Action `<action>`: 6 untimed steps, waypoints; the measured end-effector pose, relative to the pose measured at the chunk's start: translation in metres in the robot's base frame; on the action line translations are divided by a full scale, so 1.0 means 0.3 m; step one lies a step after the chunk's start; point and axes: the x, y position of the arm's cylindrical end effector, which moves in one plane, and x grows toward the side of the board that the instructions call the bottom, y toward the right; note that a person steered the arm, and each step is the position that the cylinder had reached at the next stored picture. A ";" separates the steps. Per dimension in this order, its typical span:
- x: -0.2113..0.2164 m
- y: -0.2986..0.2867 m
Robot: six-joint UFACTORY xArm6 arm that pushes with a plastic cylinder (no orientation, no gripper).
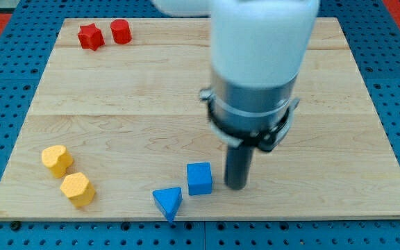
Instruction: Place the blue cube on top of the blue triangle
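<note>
The blue cube (pixel 199 178) lies on the wooden board (pixel 117 104) near the view's bottom centre. The blue triangle (pixel 167 202) lies just below and to the left of it, close to the board's bottom edge, with a small gap between them or barely touching. My tip (pixel 237 186) rests on the board just to the right of the blue cube, a short gap away. The white and grey arm body above hides part of the board's upper middle.
A red star (pixel 90 36) and a red cylinder (pixel 121 31) sit at the view's top left. Two yellow blocks, a heart-like one (pixel 57 160) and a hexagonal one (pixel 78 189), lie at the bottom left. Blue pegboard surrounds the board.
</note>
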 end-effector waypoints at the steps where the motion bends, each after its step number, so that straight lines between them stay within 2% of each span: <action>1: -0.094 -0.024; 2: -0.039 -0.041; 4: 0.085 -0.225; 5: 0.010 -0.200; 6: -0.083 -0.306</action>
